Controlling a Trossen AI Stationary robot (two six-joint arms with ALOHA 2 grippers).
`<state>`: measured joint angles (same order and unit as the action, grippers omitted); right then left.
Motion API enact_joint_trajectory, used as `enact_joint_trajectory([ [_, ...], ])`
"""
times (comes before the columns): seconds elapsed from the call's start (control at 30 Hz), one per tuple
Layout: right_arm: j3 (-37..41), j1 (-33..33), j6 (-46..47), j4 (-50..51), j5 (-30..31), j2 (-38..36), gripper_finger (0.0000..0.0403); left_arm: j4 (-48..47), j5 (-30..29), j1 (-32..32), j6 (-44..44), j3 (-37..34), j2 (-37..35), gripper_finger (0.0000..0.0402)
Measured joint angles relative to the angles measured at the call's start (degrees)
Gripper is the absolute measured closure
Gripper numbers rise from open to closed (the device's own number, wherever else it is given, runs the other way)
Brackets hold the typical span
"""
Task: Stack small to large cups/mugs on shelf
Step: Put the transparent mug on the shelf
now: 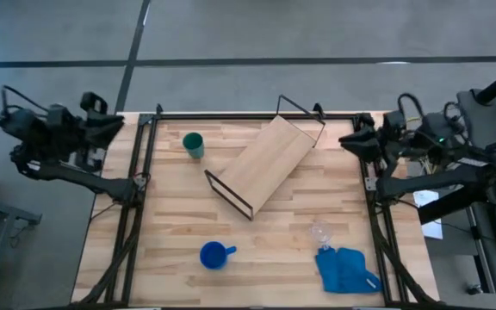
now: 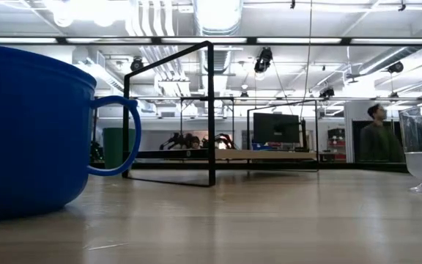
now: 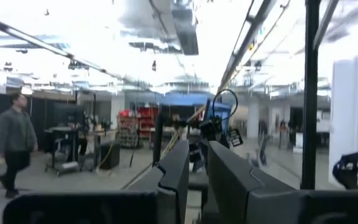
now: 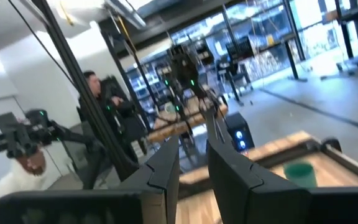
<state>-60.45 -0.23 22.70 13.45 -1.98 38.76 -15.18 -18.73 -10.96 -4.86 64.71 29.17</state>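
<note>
Blue mug (image 1: 215, 255) at near edge, clear glass cup (image 1: 320, 232) beside blue cloth (image 1: 348, 269).
Shelf (image 1: 265, 165) askew mid-table, green cup (image 1: 194, 145) beyond; left gripper (image 3: 194, 163), right gripper (image 4: 193, 163) moving near far corners, narrowly parted, empty.

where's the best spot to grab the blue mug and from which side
Probably the rim of the blue mug, taken from above on the side away from the handle. It stands upright with its mouth open, and the handle points toward the blue cloth, so one finger could go inside the wall and one outside. Nothing crowds it. Both the left gripper and the right gripper are moving near the far corners.
</note>
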Motion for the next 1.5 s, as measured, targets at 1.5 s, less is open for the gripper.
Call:
enact_joint_trajectory([
  [1.5,-16.1,1.4,17.4,42.4,-13.9,21.5,0.0326,-12.4,0.3,0.0,13.5,-0.1,-3.5,0.0354],
])
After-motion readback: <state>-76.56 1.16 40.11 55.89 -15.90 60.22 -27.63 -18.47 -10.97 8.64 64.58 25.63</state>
